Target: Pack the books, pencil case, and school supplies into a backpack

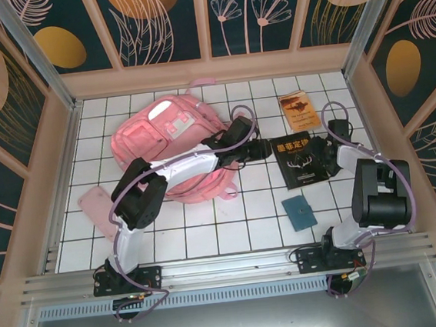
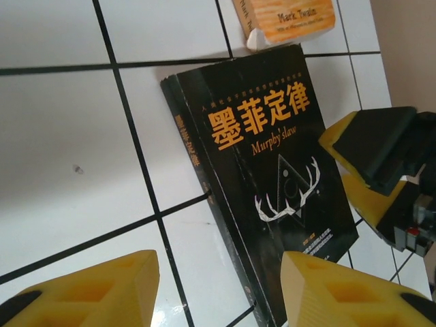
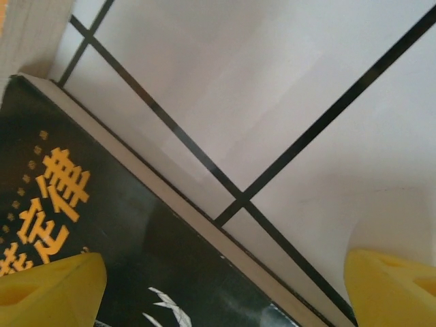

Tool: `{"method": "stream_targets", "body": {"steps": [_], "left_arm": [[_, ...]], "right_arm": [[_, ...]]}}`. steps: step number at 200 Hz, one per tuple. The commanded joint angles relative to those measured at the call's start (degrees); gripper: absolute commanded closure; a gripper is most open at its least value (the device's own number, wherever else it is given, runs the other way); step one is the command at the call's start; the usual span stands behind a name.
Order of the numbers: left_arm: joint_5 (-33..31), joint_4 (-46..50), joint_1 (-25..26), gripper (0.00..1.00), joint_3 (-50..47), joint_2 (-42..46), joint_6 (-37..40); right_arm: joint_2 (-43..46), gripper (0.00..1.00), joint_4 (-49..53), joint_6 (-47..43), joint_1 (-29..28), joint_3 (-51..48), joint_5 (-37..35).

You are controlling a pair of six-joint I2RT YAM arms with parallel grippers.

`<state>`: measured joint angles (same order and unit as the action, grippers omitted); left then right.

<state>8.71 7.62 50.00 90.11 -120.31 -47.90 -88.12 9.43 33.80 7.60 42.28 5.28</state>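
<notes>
The black book (image 1: 303, 160) with the pale antler emblem lies flat on the tiled table, right of the pink backpack (image 1: 171, 137). My left gripper (image 1: 264, 149) hovers open at the book's left edge, its yellow fingers (image 2: 88, 291) straddling the spine of the black book (image 2: 266, 170). My right gripper (image 1: 332, 146) is open at the book's right edge, one finger (image 3: 48, 289) over the black book's cover (image 3: 102, 238). The orange-brown book (image 1: 299, 111) lies just behind the black one. The dark brown book is out of view.
A pink pencil case (image 1: 97, 211) lies at the left, near the left arm. A small teal notebook (image 1: 299, 211) sits in front of the black book. My left arm reaches across the backpack. Wooden walls enclose the table.
</notes>
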Motion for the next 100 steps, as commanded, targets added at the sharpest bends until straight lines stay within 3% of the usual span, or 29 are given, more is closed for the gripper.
{"method": "stream_targets", "body": {"steps": [1, 22, 57, 100], "left_arm": [[1.08, -0.43, -0.1, 0.49, 1.51, -2.24, -2.11], [1.55, 0.15, -0.05, 0.49, 2.32, -3.88, -1.88], [1.06, 3.05, -0.15, 0.5, 5.38, -7.15, -0.84], [-5.04, 7.71, -0.08, 0.51, 7.86, -9.47, 1.17]], "right_arm": [[1.5, 0.12, -1.49, 2.86, -2.09, -3.92, 11.99], [2.75, 0.15, -4.45, 5.19, -4.81, -5.93, 18.6], [3.0, 0.25, -5.25, 5.81, -9.64, -5.22, 23.18], [2.46, 0.36, 1.55, -0.59, -10.06, -1.16, 11.01]]}}
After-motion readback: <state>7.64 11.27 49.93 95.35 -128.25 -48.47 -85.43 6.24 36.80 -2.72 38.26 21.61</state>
